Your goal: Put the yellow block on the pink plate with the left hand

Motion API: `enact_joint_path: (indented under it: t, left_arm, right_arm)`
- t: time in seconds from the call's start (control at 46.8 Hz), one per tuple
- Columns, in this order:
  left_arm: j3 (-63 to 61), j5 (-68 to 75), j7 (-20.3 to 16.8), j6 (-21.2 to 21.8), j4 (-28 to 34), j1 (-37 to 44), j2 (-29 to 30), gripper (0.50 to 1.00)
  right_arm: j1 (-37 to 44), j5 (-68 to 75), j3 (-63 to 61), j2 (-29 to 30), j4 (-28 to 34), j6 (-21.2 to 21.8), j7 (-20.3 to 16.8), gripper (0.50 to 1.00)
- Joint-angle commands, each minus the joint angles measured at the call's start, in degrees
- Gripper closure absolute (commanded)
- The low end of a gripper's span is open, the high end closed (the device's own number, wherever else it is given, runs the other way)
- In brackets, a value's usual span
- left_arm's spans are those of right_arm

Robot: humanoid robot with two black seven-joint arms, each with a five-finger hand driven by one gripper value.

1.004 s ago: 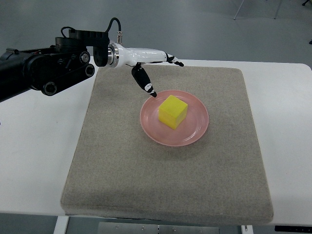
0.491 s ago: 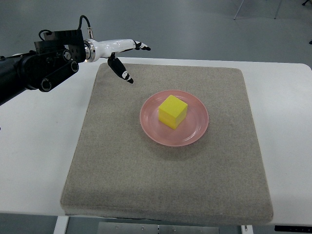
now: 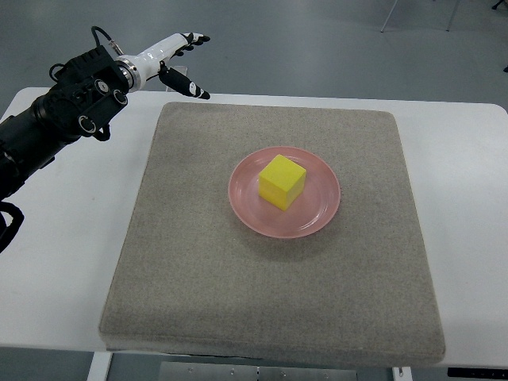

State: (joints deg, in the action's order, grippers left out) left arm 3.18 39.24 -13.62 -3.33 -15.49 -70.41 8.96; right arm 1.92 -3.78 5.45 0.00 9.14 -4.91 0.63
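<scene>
The yellow block (image 3: 282, 182) sits on the pink plate (image 3: 319, 213), near its middle, on the grey mat (image 3: 270, 302). My left hand (image 3: 184, 59) is white with black fingertips. It is open and holds nothing, raised above the far left corner of the mat, well away from the plate. Its black arm (image 3: 55, 119) comes in from the left edge. The right arm is not in view.
The mat lies on a white table (image 3: 55, 254). The table's far edge runs just behind the mat, with grey floor beyond it. Chair legs (image 3: 389, 16) show at the far right.
My left hand has pulled back from the plate's far left rim, moving left and away past the mat's corner. The block and plate have not moved.
</scene>
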Motion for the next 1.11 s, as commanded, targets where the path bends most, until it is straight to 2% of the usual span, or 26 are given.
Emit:
enact_joint_path:
  t: [0.0,0.235,0.427,0.577,0.726,0.961,1.089]
  left_arm:
    - [0.16,-5.48,1.49,0.08,1.69,0.98,-0.87,0.519]
    - [0.24,-26.83,1.5,-0.18,2.75,4.23,-1.4,0.519]
    - [2.52,-35.19,-0.44,-2.02,2.66,5.99,-1.4,0.519]
    - [8.85,-35.99,-2.11,-4.48,2.66,7.66,-1.32,0.519]
    - [15.79,-35.99,-6.24,-8.61,2.66,8.71,-1.23,0.519]
    - [28.01,-36.17,-6.33,-9.76,2.57,9.86,-1.31,0.516]
    - [30.65,-36.52,-6.06,-9.76,2.13,10.73,-1.31,0.516]
  right_arm:
    - [0.01,0.0,0.0,0.0,0.0,-0.01,-0.02,0.576]
    - [0.01,0.0,0.0,0.0,0.0,-0.01,-0.02,0.576]
    - [0.01,0.0,0.0,0.0,0.0,-0.01,-0.02,0.576]
    - [0.01,0.0,0.0,0.0,0.0,-0.01,-0.02,0.576]
    - [0.01,0.0,0.0,0.0,0.0,-0.01,-0.02,0.576]
    - [0.01,0.0,0.0,0.0,0.0,-0.01,-0.02,0.576]
    - [0.01,0.0,0.0,0.0,0.0,-0.01,0.07,0.576]
